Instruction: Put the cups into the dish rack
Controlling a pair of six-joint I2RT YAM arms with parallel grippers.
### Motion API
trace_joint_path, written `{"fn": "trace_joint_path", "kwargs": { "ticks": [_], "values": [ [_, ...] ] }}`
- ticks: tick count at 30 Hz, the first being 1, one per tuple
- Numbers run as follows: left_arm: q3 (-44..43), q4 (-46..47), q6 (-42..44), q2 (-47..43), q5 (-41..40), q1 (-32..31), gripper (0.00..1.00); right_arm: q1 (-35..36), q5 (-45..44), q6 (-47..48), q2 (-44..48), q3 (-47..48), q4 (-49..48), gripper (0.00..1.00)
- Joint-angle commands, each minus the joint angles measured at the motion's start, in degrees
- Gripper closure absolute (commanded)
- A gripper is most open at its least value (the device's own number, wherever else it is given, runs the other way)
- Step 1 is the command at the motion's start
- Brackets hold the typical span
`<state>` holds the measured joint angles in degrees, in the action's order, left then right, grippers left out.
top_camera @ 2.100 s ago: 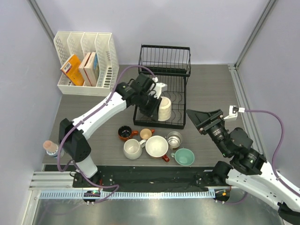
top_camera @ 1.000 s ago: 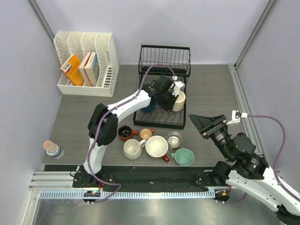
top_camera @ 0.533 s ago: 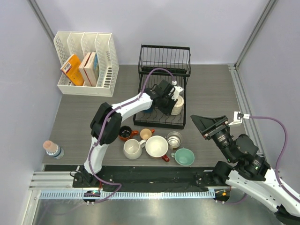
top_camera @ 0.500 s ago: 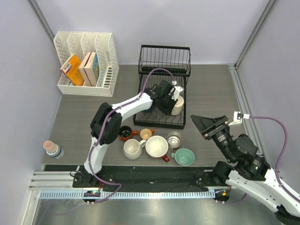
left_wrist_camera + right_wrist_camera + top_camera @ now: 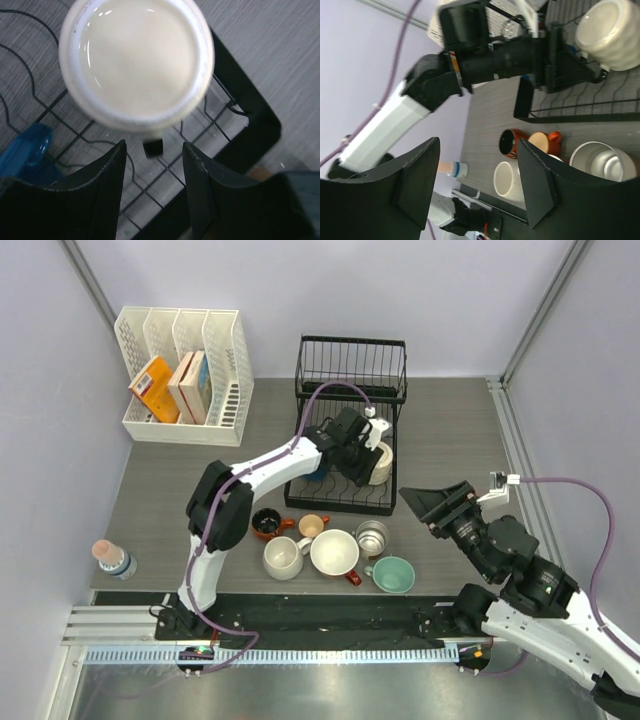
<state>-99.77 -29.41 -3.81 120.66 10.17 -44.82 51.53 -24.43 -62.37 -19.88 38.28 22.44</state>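
The black wire dish rack (image 5: 340, 506) stands at the back centre. A cream cup (image 5: 379, 462) sits in the right of its lower tier, and a blue cup (image 5: 315, 471) in the left. My left gripper (image 5: 361, 460) is open and empty just beside the cream cup. In the left wrist view the cream cup (image 5: 135, 60) lies above the open fingers (image 5: 112, 190), clear of them. On the table in front stand black (image 5: 265, 523), peach (image 5: 312, 526), white (image 5: 283, 558), red-and-white (image 5: 335, 552), steel (image 5: 372, 536) and teal (image 5: 393, 574) cups. My right gripper (image 5: 432, 504) is open and empty, right of the steel cup.
A white slotted file organizer (image 5: 180, 370) with boxes stands at the back left. A small bottle (image 5: 108, 555) stands at the left table edge. Purple cables trail from both arms. Grey walls close in the sides.
My left gripper carried the cream cup from over the rack's middle to its right side, set it down and now stands open beside it. My right arm shifted slightly.
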Motion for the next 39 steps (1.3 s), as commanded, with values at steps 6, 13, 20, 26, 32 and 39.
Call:
{"fn": "trace_joint_path", "kwargs": {
  "ticks": [6, 13, 20, 26, 32, 39],
  "values": [
    [0.2, -9.3, -0.6, -23.9, 6.6, -0.3, 0.48, 0.0, -1.9, 4.2, -22.2, 17.0, 28.4, 0.34],
    [7.5, -19.4, 5.0, -39.8, 8.2, -0.3, 0.46, 0.1, 2.0, 6.8, -38.6, 18.9, 34.9, 0.40],
    [20.5, -23.9, 6.6, -49.6, 10.3, 1.7, 0.48, 0.8, 5.0, 8.3, -40.2, 18.5, 33.5, 0.42],
    [25.1, -26.8, 8.5, -51.7, 9.4, 2.3, 0.49, 4.5, 5.4, 6.3, -40.0, 18.4, 33.7, 0.42],
    [31.4, -29.0, 11.4, -51.0, 7.1, 2.3, 0.50, 6.9, 3.9, 3.3, -37.5, 16.2, 34.5, 0.41],
    [37.0, -27.5, 13.9, -47.9, 4.0, 2.3, 0.51, 6.9, 3.5, 2.4, -35.4, 16.6, 33.6, 0.41]
  ]
}}
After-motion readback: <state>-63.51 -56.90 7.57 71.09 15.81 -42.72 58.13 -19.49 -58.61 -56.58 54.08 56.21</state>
